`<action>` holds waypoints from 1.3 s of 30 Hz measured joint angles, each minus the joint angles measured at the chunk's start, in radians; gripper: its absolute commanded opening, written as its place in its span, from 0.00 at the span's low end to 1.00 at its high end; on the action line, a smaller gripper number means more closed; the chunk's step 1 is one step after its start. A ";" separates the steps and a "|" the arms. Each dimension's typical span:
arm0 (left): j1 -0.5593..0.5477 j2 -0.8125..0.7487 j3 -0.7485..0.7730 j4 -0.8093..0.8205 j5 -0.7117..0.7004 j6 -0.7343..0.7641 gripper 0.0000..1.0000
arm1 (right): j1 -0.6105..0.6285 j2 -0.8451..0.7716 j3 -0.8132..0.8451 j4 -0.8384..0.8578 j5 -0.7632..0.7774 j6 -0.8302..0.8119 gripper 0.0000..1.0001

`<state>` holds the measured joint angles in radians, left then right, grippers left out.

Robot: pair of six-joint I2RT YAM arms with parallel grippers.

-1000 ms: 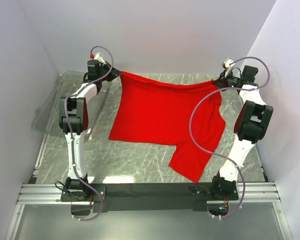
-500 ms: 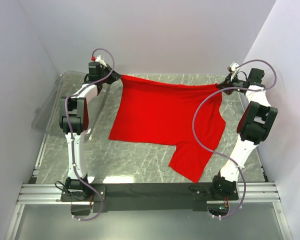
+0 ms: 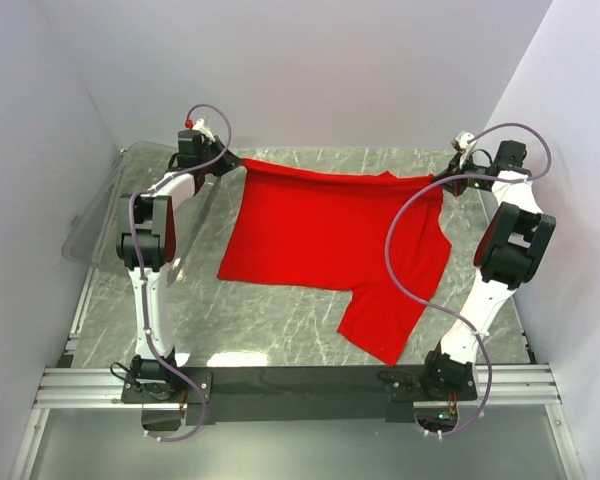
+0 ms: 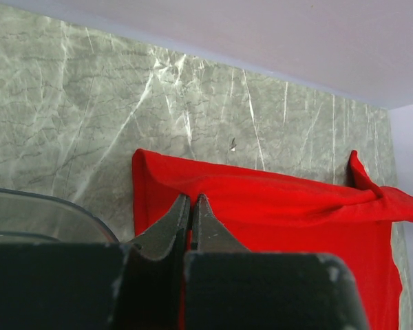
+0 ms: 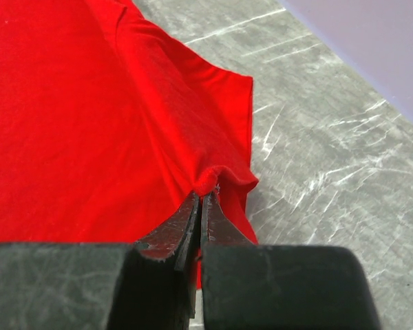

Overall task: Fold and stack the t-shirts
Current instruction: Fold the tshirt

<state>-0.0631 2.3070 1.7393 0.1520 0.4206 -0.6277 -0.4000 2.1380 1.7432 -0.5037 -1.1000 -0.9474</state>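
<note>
The bright red t-shirt [image 3: 330,230] lies spread over the middle of the marble table, with a sleeve trailing toward the near right [image 3: 385,320]. My left gripper [image 3: 236,163] is shut on the shirt's far left corner. In the left wrist view the jaws [image 4: 191,199] pinch the red fabric [image 4: 282,213] close to the table. My right gripper [image 3: 442,178] is shut on the far right corner. In the right wrist view its jaws [image 5: 203,196] grip a small bunched fold of the shirt [image 5: 89,117]. The far edge runs stretched between both grippers.
A clear plastic bin [image 3: 105,205] stands at the left edge of the table, beside the left arm, and its rim shows in the left wrist view [image 4: 41,213]. White walls close in the back and both sides. The arm bases sit on a rail [image 3: 300,385] at the near edge.
Both grippers have lowered with the shirt's far edge, bringing it down toward the table. The right arm shifted slightly right. The shirt's near part has not moved.
</note>
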 measured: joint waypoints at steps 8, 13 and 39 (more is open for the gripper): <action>0.000 -0.003 -0.002 -0.007 0.015 0.032 0.01 | 0.000 0.000 0.000 -0.056 0.010 -0.059 0.00; 0.000 -0.031 -0.037 -0.022 0.026 0.061 0.01 | -0.003 0.000 0.000 -0.063 0.013 -0.070 0.00; -0.046 -0.111 -0.101 -0.157 -0.059 0.204 0.01 | -0.003 0.000 -0.001 -0.064 0.062 -0.086 0.00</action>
<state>-0.1093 2.1956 1.6379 -0.0048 0.3614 -0.4232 -0.4026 2.1380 1.7424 -0.5682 -1.0382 -1.0336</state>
